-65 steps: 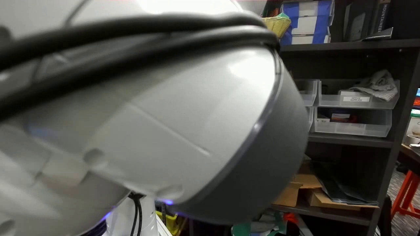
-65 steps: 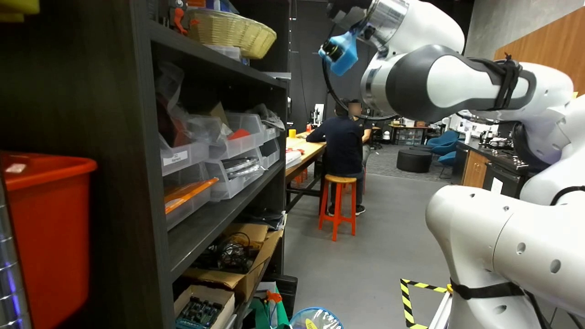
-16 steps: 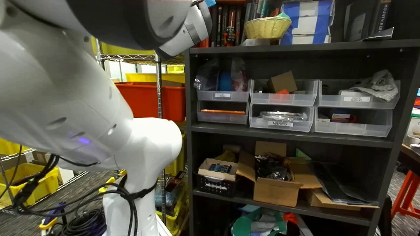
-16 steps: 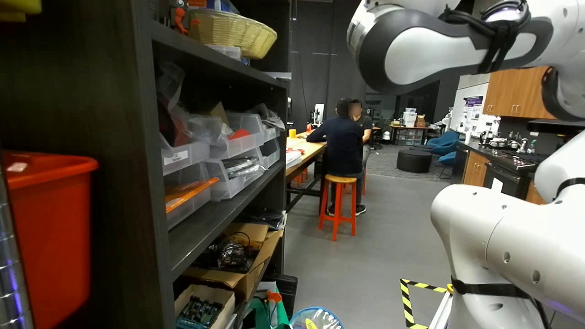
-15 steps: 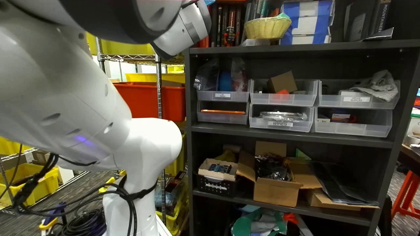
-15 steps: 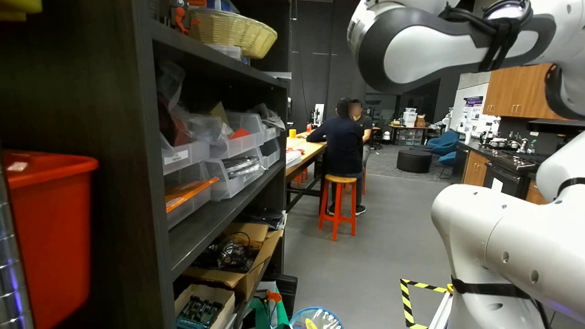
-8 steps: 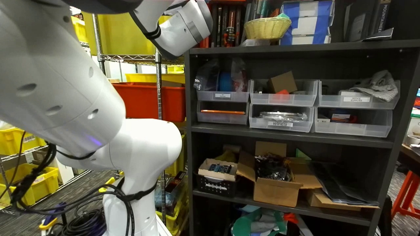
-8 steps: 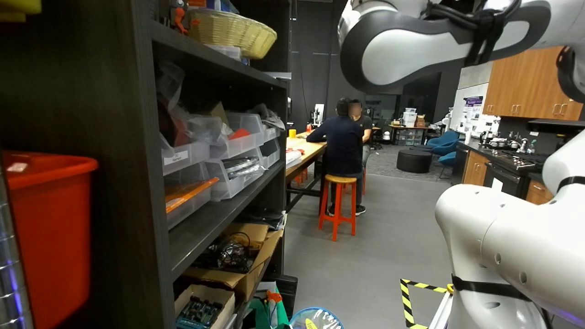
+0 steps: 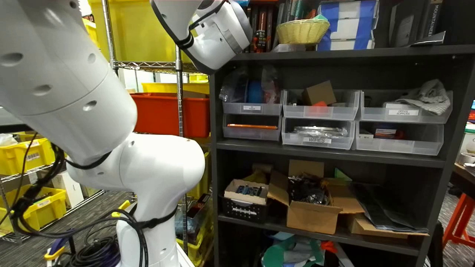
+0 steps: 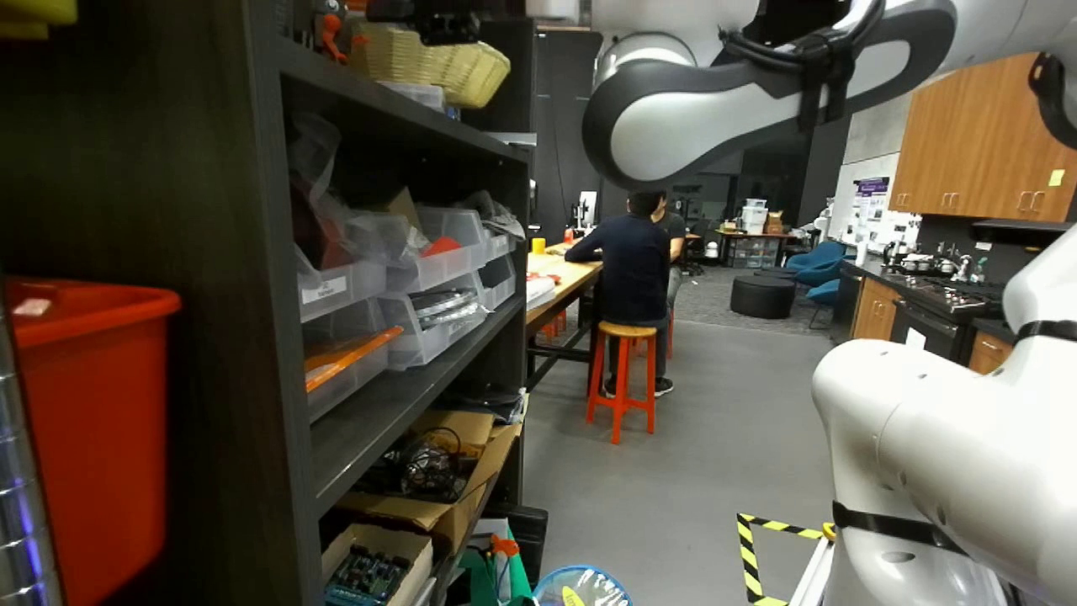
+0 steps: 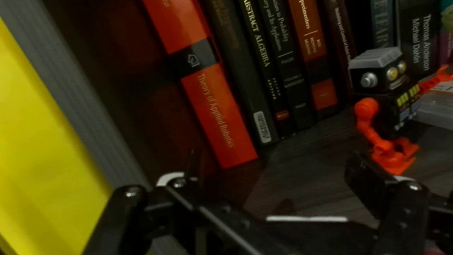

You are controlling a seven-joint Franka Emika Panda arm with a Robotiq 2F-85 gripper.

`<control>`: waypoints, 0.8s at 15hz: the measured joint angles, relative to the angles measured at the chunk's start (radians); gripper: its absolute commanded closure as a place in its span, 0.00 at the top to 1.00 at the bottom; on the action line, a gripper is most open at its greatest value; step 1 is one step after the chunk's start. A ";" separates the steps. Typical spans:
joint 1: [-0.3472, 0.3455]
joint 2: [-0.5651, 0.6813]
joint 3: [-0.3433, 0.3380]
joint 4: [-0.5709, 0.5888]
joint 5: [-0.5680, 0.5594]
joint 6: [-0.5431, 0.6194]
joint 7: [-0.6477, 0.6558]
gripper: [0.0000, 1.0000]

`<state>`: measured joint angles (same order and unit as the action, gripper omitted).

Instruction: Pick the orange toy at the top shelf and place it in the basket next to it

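Low in the wrist view, the gripper (image 11: pixel 276 173) is spread, holding nothing. Beyond, at right, the orange toy (image 11: pixel 393 109) stands ungrasped on the top shelf (image 11: pixel 300 154); the basket (image 9: pixel 301 32) sits upper right in an exterior view. Approach partly done, I'd say; grasp and placing remain.

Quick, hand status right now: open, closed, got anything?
Hand: open, holding nothing; the toy robot stands on the shelf, outside its grip.
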<state>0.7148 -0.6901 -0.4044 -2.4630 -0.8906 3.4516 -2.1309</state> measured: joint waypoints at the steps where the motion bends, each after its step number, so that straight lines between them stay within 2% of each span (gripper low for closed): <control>1: -0.019 0.010 0.004 0.003 -0.008 0.000 -0.035 1.00; 9: -0.137 0.031 0.042 0.019 -0.058 0.000 -0.336 1.00; 12: -0.151 0.031 0.051 0.011 -0.056 0.000 -0.352 1.00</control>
<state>0.5633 -0.6594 -0.3531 -2.4521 -0.9464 3.4517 -2.4832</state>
